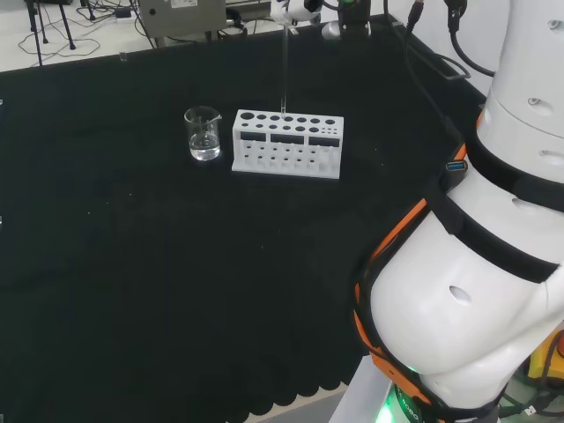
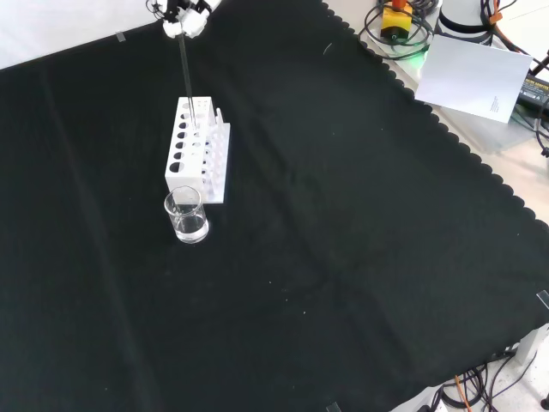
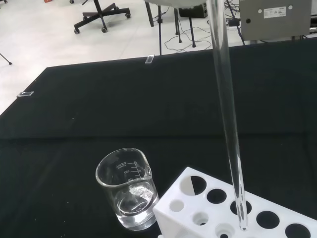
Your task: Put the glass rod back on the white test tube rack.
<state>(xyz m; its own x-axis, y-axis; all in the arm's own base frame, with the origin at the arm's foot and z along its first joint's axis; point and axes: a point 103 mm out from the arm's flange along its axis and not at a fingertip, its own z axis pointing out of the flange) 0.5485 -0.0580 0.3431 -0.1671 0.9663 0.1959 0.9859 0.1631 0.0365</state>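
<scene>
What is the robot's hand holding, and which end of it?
The hand holds the glass rod by its top end; the rod hangs upright, its lower tip at the white test tube rack.

Arm: large white links [image 1: 476, 282] with black and orange bands stand at the right of the head view, reaching away over the bench toward its far edge. Hand [image 2: 183, 15] enters at the top edge of the front view, left of centre, and sits at the top of the head view, partly cut off by the frame. Its white fingers [image 2: 174, 27] are curled together, pointing down and pinching a thin upright glass rod [image 2: 185, 73].
</scene>
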